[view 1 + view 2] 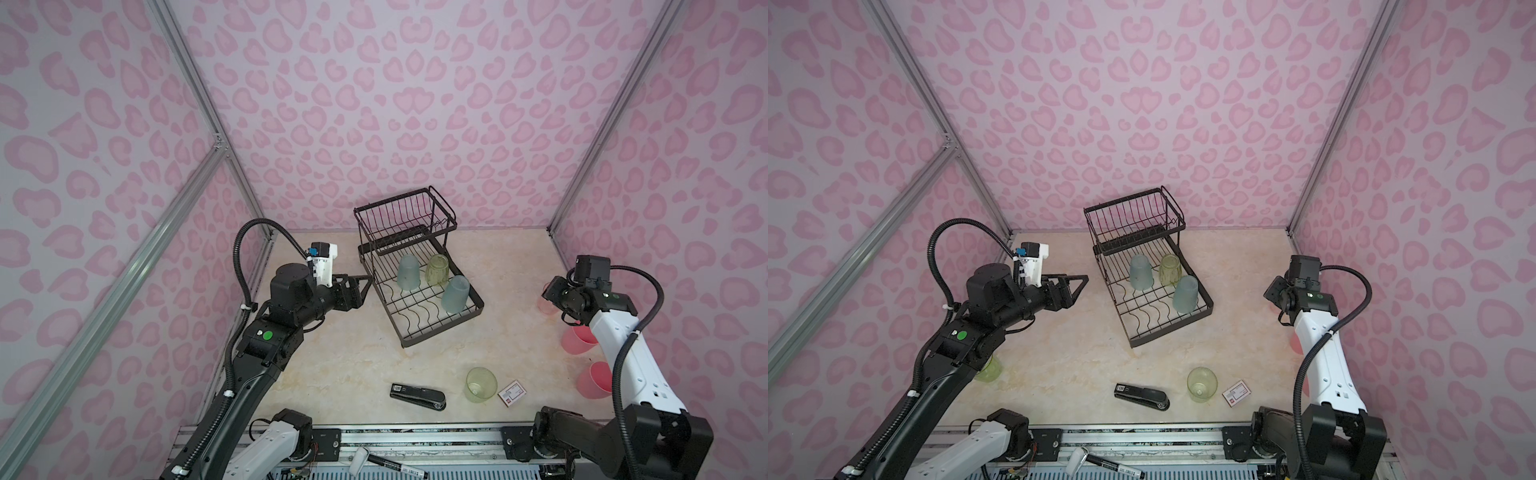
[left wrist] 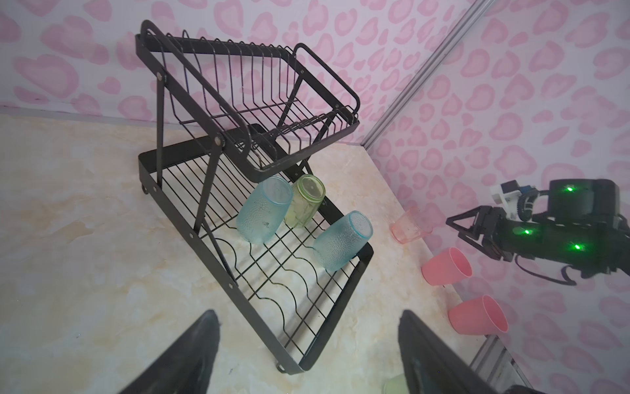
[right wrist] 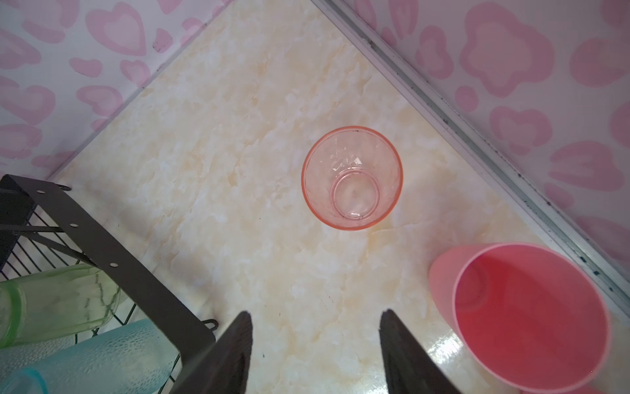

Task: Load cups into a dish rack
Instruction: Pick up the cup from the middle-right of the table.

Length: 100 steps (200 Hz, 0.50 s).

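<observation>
The black wire dish rack [image 1: 444, 326] stands mid-table. Two teal cups [image 1: 408, 272] [image 1: 456, 294] and a yellow-green cup [image 1: 437, 270] stand upside down in its lower tray; the top basket is empty. My left gripper [image 1: 368, 286] hovers open and empty just left of the rack [image 2: 170, 191]. My right gripper [image 3: 315, 317] is open above the table at the right wall, and a clear pink cup [image 3: 353, 177] stands upright ahead of its fingertips, apart from them. Two opaque pink cups [image 1: 577, 338] [image 1: 594, 380] lie by the right arm. A yellow-green cup [image 1: 481, 384] lies near the front.
A black stapler [image 1: 417, 397] and a small card box [image 1: 512, 392] lie near the front edge. Another yellow-green cup [image 1: 988, 370] shows under the left arm. A marker [image 1: 399, 465] rests on the front rail. Patterned walls close in three sides.
</observation>
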Available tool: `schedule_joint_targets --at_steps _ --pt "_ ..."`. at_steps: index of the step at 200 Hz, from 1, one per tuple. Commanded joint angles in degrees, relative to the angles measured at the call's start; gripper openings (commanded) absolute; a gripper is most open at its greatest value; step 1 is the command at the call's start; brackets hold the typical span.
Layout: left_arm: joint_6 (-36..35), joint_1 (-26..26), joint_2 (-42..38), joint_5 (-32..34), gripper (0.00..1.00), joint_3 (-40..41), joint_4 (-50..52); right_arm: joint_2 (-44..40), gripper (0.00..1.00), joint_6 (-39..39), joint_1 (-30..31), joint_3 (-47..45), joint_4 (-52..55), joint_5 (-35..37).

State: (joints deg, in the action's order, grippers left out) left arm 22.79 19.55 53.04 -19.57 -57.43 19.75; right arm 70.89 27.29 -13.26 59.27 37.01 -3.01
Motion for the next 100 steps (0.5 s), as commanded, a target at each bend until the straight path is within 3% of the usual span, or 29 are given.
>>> schedule_joint_targets --at_steps 1,100 --pt "-1.9 0.9 -0.6 -2.0 0.84 -0.5 -1.4 2.9 0.59 -1.5 -0.4 0.9 -1.7 -1.9" --pt "-7.2 5.4 -1.8 -5.7 0.84 -0.4 -1.5 20.6 0.56 -3.8 -0.7 11.0 -1.7 -2.4"
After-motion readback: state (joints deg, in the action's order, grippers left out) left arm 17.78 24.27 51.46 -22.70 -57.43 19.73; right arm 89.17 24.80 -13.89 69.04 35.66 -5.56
